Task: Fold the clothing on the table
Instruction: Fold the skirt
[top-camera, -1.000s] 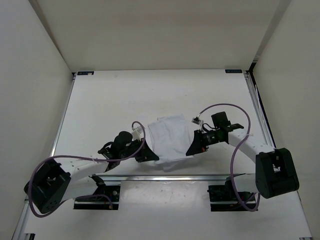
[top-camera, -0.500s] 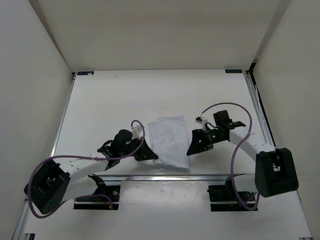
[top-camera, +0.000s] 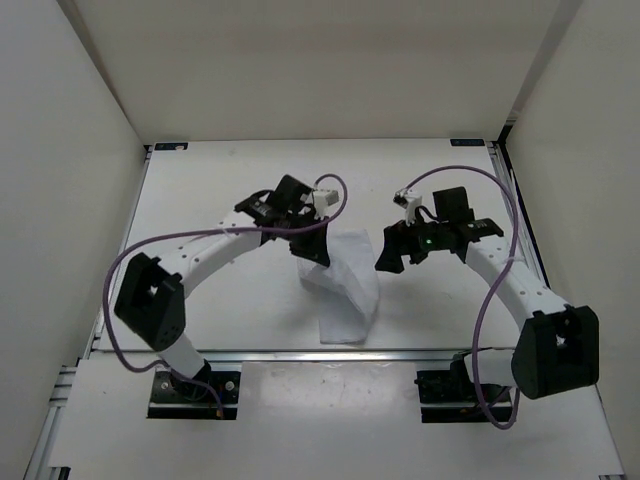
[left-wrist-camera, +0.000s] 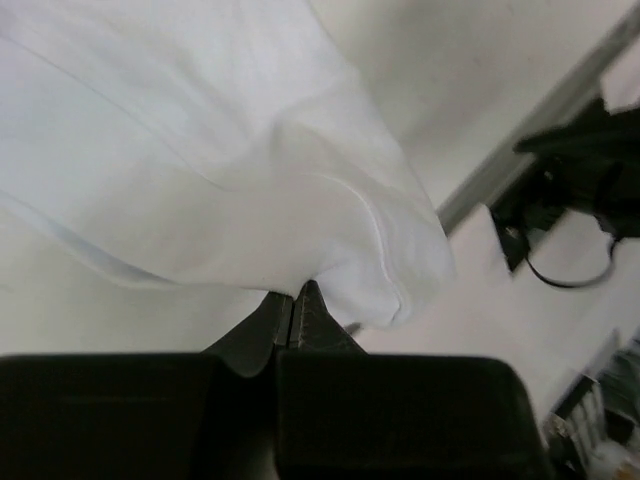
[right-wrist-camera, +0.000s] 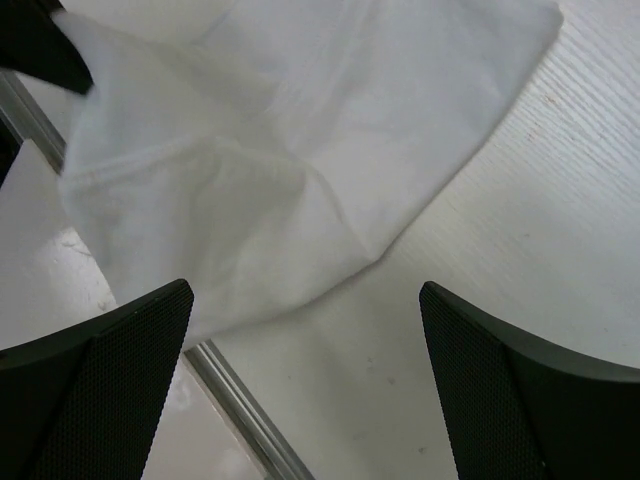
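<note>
I find no legible text, brand, number or sign in any view.

Items checked:
- Two small dark plates sit at the far corners of the desk (top-camera: 220, 190), the left plate (top-camera: 170, 146) and the right plate (top-camera: 465, 142). Any marking on them is too small for me to read.
- A white tag on the left arm's cable (top-camera: 325, 198) and a white tag on the right arm's cable (top-camera: 403, 195) are too small to show lettering.
- The clothing (right-wrist-camera: 300, 150), seen close in both wrist views, bears nothing I can read.
</note>
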